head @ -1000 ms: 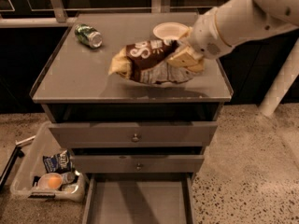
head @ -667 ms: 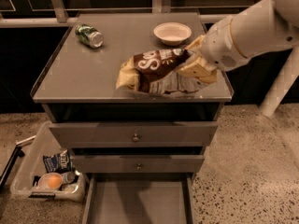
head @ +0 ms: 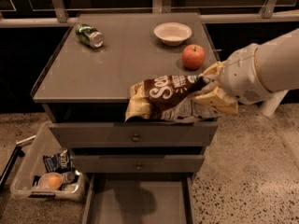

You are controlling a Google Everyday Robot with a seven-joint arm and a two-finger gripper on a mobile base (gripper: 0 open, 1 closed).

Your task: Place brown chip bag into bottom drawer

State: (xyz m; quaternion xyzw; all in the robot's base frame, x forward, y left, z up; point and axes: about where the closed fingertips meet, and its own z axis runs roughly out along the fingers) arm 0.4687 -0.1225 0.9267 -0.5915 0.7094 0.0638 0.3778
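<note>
The brown chip bag (head: 161,97), dark brown with white lettering and tan ends, hangs in the air over the front right edge of the cabinet top. My gripper (head: 211,88) is shut on the bag's right end, with its pale fingers (head: 216,98) pinching the foil. The white arm comes in from the right. The bottom drawer (head: 138,204) stands pulled out at the bottom of the view, below the bag, with its flat grey floor bare.
On the grey cabinet top (head: 107,64) lie a green can (head: 89,35), a white bowl (head: 173,32) and a red apple (head: 193,56). Two knobbed drawers (head: 135,137) are shut. A clear bin (head: 49,178) with a blue snack bag and an orange stands on the floor at left.
My gripper has carried the brown chip bag forward and to the right, from over the cabinet top to its front edge. The apple, hidden before, now shows.
</note>
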